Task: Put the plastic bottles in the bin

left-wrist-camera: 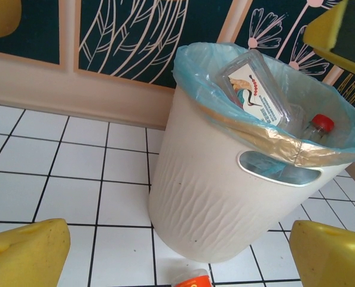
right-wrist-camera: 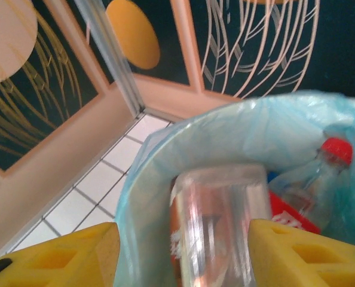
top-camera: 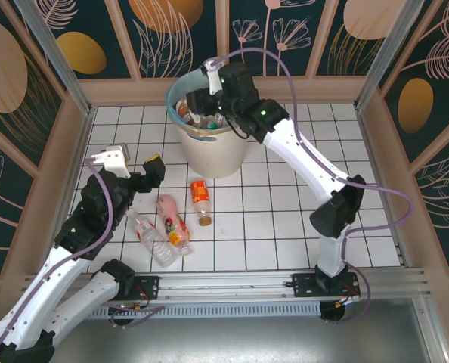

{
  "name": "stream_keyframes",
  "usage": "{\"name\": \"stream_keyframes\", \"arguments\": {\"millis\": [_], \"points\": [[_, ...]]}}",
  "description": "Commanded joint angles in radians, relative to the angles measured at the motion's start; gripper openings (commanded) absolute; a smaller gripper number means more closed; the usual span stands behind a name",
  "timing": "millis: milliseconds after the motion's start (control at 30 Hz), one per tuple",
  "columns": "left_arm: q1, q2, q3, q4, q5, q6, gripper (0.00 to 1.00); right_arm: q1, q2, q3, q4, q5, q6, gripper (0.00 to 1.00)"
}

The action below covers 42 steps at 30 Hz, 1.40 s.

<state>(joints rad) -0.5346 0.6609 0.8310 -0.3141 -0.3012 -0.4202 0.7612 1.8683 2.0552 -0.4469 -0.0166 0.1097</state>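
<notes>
The cream bin (top-camera: 213, 155) with its blue-green liner stands at the back of the tiled floor. My right gripper (top-camera: 202, 102) hangs over its rim, open. In the right wrist view a clear plastic bottle (right-wrist-camera: 222, 227), blurred, lies between the spread yellow fingers (right-wrist-camera: 183, 257), with a wide gap on the left side. A red-capped bottle (right-wrist-camera: 330, 158) rests deeper in the bin (right-wrist-camera: 159, 179). Three bottles lie on the tiles: orange-labelled (top-camera: 201, 200), pink (top-camera: 171, 221) and clear (top-camera: 150, 238). My left gripper (top-camera: 132, 165) stands open and empty beside them, facing the bin (left-wrist-camera: 213, 197).
A wooden frame with patterned panels walls the tiled floor on three sides. An aluminium post (top-camera: 54, 57) stands at the back left corner. The orange-labelled bottle's end (left-wrist-camera: 192, 279) lies just in front of the bin's base. Bare tiles stretch to the right of the bin.
</notes>
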Motion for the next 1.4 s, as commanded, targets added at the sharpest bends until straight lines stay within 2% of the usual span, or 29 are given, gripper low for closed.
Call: {"name": "stream_keyframes", "arguments": {"millis": [0, 100, 200, 333, 500, 633, 867, 1133, 1367], "points": [[0.005, 0.001, 0.018, -0.051, -0.008, -0.044, 0.94, 0.069, -0.141, -0.204, 0.096, 0.008, -0.032, 0.58], [0.006, 0.01, 0.011, -0.06, 0.008, -0.058, 0.94, 0.137, -0.29, -0.506, 0.284, 0.008, -0.08, 0.57], [0.006, 0.04, 0.013, -0.067, 0.036, -0.063, 0.94, 0.181, -0.424, -0.754, 0.424, 0.08, -0.073, 0.6], [0.006, 0.086, -0.006, -0.073, 0.074, -0.086, 0.94, 0.189, -0.514, -0.943, 0.43, 0.115, 0.042, 0.61], [0.006, 0.138, -0.067, -0.048, 0.125, -0.127, 0.93, 0.231, -0.488, -1.078, 0.401, 0.149, 0.224, 0.63], [0.006, 0.165, -0.101, -0.049, 0.135, -0.15, 0.93, 0.263, -0.405, -1.105, 0.424, 0.152, 0.332, 0.66], [0.005, 0.154, -0.22, 0.008, 0.137, -0.205, 0.92, 0.296, -0.204, -1.02, 0.394, 0.131, 0.401, 0.71], [0.006, 0.172, -0.278, 0.02, 0.132, -0.224, 0.92, 0.29, -0.025, -0.911, 0.341, 0.113, 0.394, 0.74], [0.006, 0.149, -0.295, 0.028, 0.119, -0.223, 0.92, 0.252, 0.074, -0.882, 0.336, 0.012, 0.395, 0.71]]}}
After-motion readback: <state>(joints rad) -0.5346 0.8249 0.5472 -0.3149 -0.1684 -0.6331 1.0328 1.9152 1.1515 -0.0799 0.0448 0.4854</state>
